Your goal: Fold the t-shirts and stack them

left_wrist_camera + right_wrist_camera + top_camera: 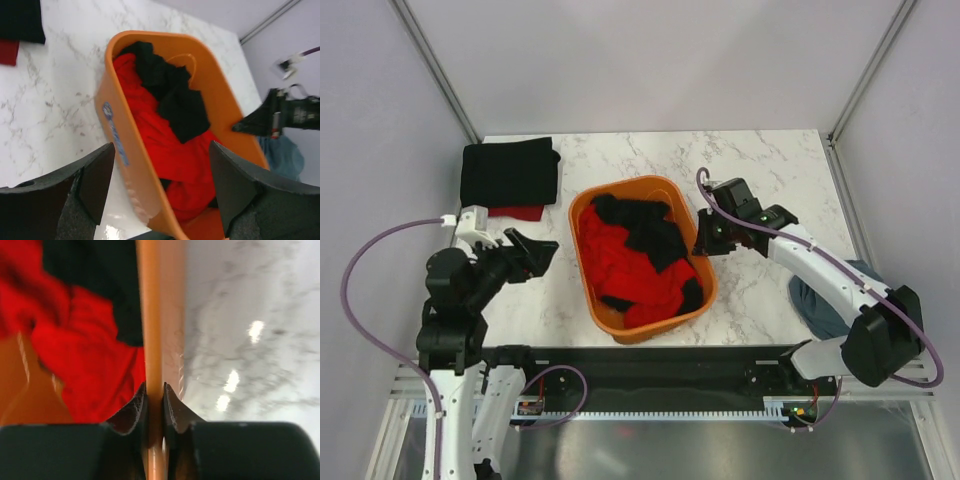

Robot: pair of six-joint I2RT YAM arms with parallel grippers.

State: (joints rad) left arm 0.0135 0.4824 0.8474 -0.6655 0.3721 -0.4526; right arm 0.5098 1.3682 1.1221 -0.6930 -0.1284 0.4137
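— What lies where?

— Most of it is in the orange plastic basket. Crumpled red t-shirts fill its bottom, and crumpled black t-shirts lie on top of them, towards the basket's far end. How many of each, I cannot tell.

— Any outside the basket?

— A folded black t-shirt lies flat beyond the basket's far left corner, apart from it, with the edge of a red garment showing under its near side. A slate blue-grey t-shirt lies bunched to the right of the basket, also apart from it, partly hidden by the right arm.

— And the right gripper?

— It is clamped on the basket's right rim. Its wrist view shows one finger inside the wall, beside the red cloth. The other is outside, above the marble table, with the orange wall pinched between them.

— And the left?

— The left gripper is to the left of the basket, not touching it, its jaws wide apart. Between its fingers its camera sees the basket's left wall, which bears a blue label. Across the basket it sees the right gripper on the opposite rim.

— And the basket itself?

— It stands on the table between the two grippers.
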